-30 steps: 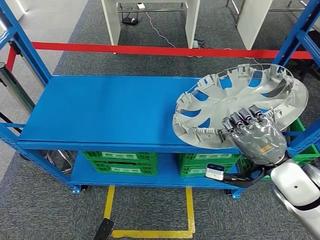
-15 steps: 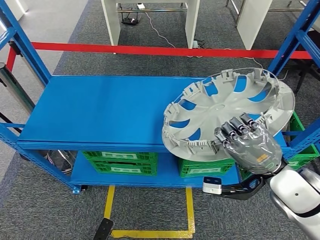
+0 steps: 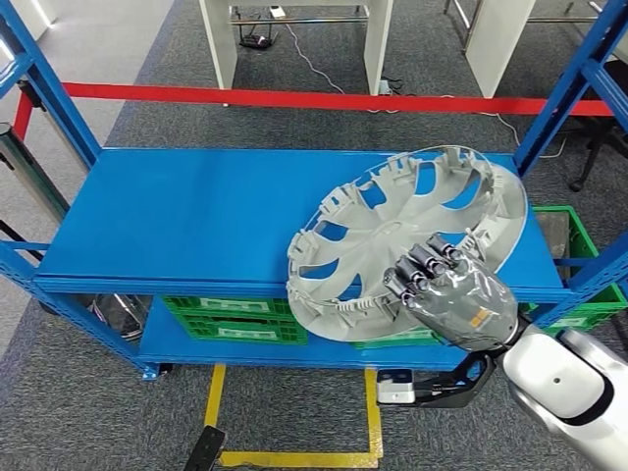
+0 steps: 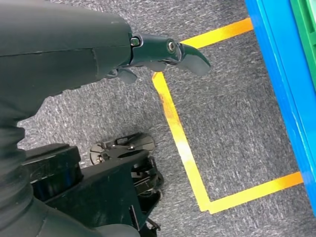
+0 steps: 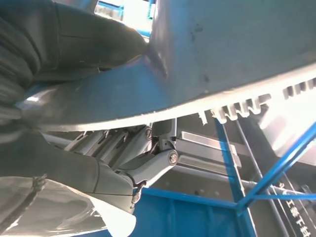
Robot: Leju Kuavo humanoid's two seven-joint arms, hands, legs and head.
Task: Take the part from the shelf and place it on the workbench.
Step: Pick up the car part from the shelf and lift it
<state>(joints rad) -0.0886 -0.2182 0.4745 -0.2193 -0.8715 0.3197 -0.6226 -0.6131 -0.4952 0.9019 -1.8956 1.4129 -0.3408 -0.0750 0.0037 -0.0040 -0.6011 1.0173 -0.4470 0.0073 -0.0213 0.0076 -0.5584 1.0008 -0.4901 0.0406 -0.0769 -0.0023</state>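
A grey plastic wheel cover (image 3: 392, 240), inner ribbed side up, is tilted over the right half of the blue shelf (image 3: 185, 216). My right hand (image 3: 444, 289) grips its near rim, fingers over the top edge. The cover's lower edge hangs past the shelf's front lip. In the right wrist view the cover's rim (image 5: 223, 59) runs across the picture with the thumb (image 5: 82, 39) on one face and the fingers (image 5: 123, 158) on the other. My left hand (image 4: 164, 49) hangs over the grey carpet with nothing in it, its fingers little apart.
Green crates (image 3: 236, 319) sit on the shelf's lower level. Blue uprights (image 3: 570, 88) stand at the shelf's ends. Red tape (image 3: 296, 98) crosses the floor behind. Yellow floor tape (image 3: 296, 456) marks a square on the carpet in front of the shelf. White table legs (image 3: 219, 39) stand beyond.
My right hand has drawn the wheel cover to the left and toward me, off the shelf's right end; its near edge now overhangs the front lip and it is tilted more.
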